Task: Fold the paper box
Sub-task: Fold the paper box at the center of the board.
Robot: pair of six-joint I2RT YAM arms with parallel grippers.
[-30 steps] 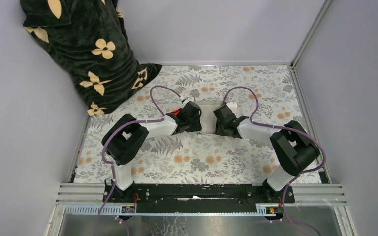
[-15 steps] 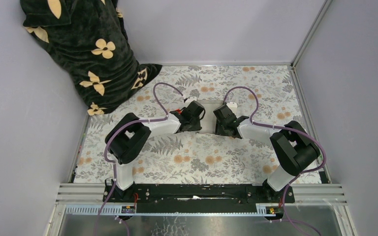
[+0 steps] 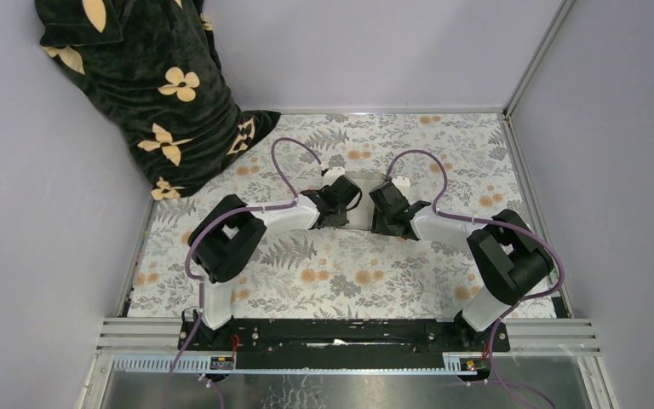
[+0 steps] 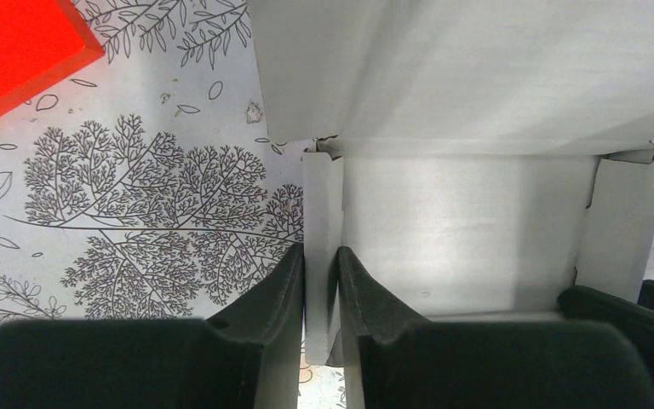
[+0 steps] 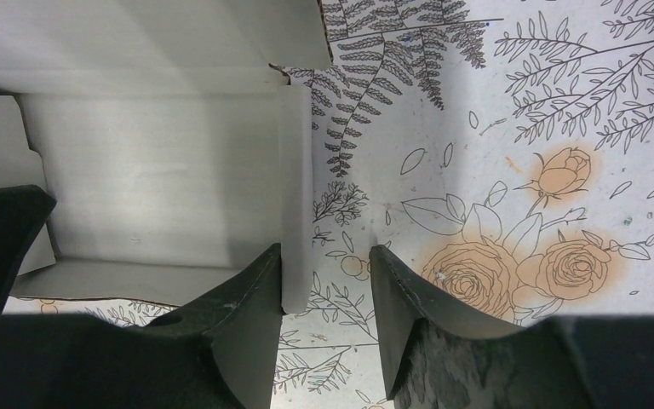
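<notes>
**Left arm closes in on the box's side wall**

Since a second ago the left gripper (image 4: 319,256) has slid in toward the paper box (image 3: 364,189) and its fingers have drawn together. They now sit astride the raised left flap (image 4: 322,213) and seem to press both faces, though the close wrist view cannot confirm a firm clamp. The right gripper (image 5: 325,251) stands apart around the right flap (image 5: 295,187), with its inner finger against the card and its outer finger clear. The box rests base-down near the middle of the worktop (image 3: 349,273). Both walls are probably being kept upright for the next fold. The red rectangle (image 4: 17,51) lies beside the box.
</notes>
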